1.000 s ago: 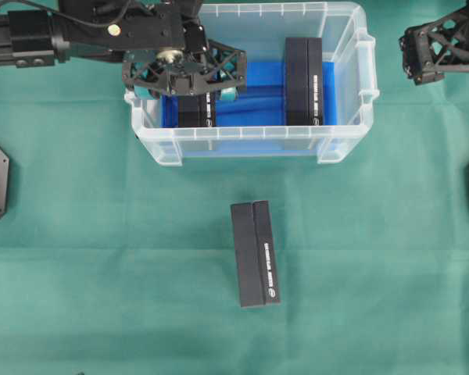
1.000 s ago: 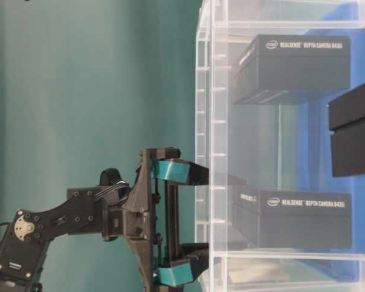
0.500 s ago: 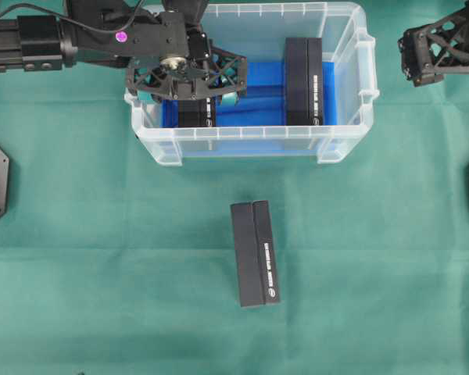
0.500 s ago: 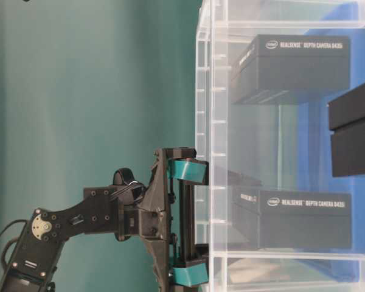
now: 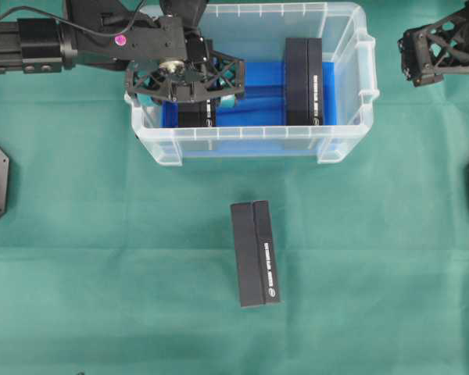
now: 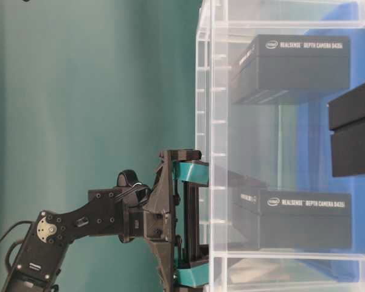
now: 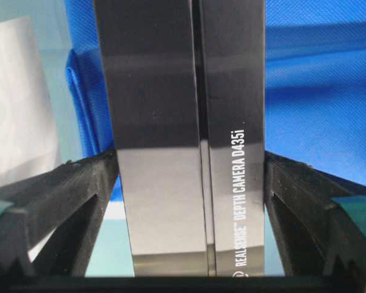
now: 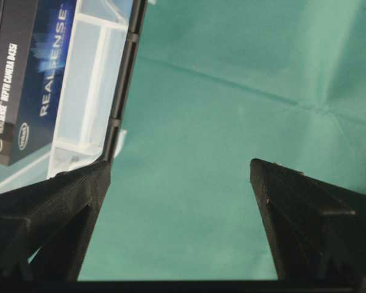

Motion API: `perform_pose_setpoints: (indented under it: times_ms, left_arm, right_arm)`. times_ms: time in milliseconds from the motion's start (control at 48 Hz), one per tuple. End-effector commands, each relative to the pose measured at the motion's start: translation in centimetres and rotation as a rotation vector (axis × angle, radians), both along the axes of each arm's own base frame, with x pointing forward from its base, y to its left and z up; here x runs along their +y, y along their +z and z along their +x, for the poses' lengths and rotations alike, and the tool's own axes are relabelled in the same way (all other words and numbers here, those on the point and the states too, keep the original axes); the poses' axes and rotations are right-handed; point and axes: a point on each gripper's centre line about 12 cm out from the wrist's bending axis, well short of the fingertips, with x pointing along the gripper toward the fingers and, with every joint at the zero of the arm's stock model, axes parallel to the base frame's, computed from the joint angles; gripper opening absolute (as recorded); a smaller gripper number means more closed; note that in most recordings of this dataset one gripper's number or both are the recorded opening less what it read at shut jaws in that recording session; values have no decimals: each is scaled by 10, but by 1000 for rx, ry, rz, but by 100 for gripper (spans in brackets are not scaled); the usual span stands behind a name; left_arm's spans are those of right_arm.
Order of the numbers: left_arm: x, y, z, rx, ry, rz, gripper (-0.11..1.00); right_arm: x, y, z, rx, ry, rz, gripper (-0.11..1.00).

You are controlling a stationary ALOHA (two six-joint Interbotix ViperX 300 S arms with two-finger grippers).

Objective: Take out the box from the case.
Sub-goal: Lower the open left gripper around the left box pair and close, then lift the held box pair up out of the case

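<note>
Our left gripper (image 7: 192, 183), jaws spread, straddles the black rectangular cardboard box (image 7: 183, 122) at the left end of the clear plastic case (image 5: 250, 141), near its wall. Our right gripper (image 8: 180, 213) hangs released over the green surface (image 5: 102, 258), outside the case's rim.

Case (image 5: 250, 142): clear translucent tub, rim handles at both ends, blue liner on the bottom, sitting flat on the green cloth

Left box (image 7: 183, 134): black, narrow, standing on edge in the case's left part; white "REALSENSE DEPTH CAMERA D435i" lettering along its face. It sits between the left gripper's (image 7: 189, 183) fingers (image 7: 55, 201), jaws spread wide, one finger close to each side; contact can't be told

Right box (image 5: 304, 80): same black type, on edge in the case's right part, well apart from the fingers

Third box (image 5: 255, 253): same type, lying on the cloth outside the case, well apart from both grippers
</note>
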Motion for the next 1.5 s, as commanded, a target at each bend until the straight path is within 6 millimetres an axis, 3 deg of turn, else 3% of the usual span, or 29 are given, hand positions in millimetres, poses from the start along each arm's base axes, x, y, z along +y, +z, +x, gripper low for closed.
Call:
perform_pose_setpoints:
  times_ms: [0, 208, 375, 896, 1250, 1479]
  left_arm:
    - [2, 9, 0, -24, 3, 8, 94]
    - [2, 8, 1, -34, 1, 9, 89]
    - [2, 8, 4, -72, -1, 6, 61]
    - [1, 15, 0, -69, 7, 3, 61]
    - [-6, 47, -4, -70, 4, 8, 61]
    - [-7, 78, -5, -83, 7, 15, 61]
  right_arm:
    - [0, 5, 1, -16, 4, -9, 93]
    - [0, 5, 1, -16, 5, -9, 93]
    - [0, 4, 0, -16, 5, -9, 93]
    - [1, 5, 0, -20, 8, -11, 93]
    - [1, 5, 0, -19, 8, -10, 93]
    - [2, 6, 1, -27, 15, -13, 93]
